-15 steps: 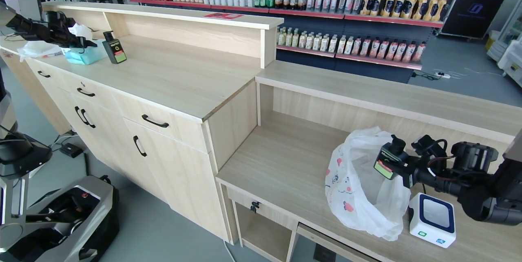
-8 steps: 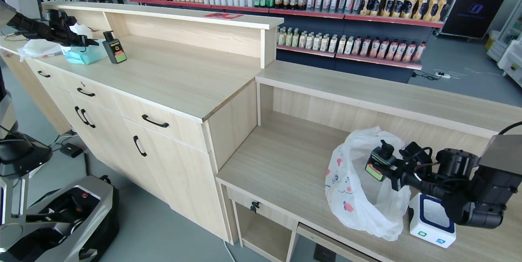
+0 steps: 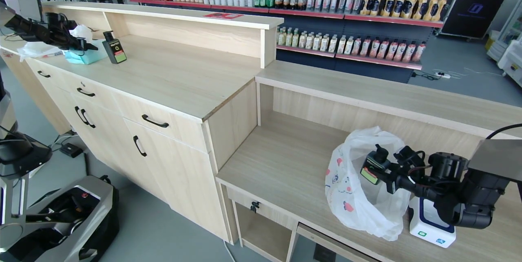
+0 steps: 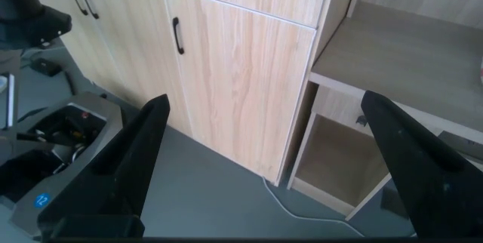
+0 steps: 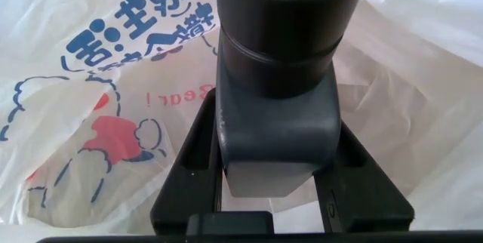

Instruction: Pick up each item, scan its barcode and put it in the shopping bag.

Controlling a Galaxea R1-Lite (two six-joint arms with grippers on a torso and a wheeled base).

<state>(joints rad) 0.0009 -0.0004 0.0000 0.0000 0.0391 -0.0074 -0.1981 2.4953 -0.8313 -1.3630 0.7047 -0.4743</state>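
My right gripper [image 3: 385, 172] is shut on a dark pump bottle [image 3: 371, 167] with a green and red label, held over the mouth of the white printed shopping bag [image 3: 355, 197] on the low counter. In the right wrist view the bottle [image 5: 275, 84] sits between the fingers [image 5: 189, 183], with the bag [image 5: 98, 84] right beneath. The white barcode scanner [image 3: 431, 224] stands beside the bag, under my right arm. A second dark pump bottle [image 3: 114, 47] and a teal tissue box [image 3: 83, 55] rest on the upper counter at far left. My left gripper [image 4: 264, 167] is open, held high, facing the cabinet doors [image 4: 234, 84].
The upper counter [image 3: 175, 78] has drawers and doors below. The low counter [image 3: 281, 160] has a raised back wall. A black arm-like fixture [image 3: 45, 31] sits by the tissue box. Drink shelves [image 3: 346, 13] line the back.
My right gripper has carried the pump bottle left and down, from the right side of the bag's mouth further in over it. The left arm has not visibly moved.
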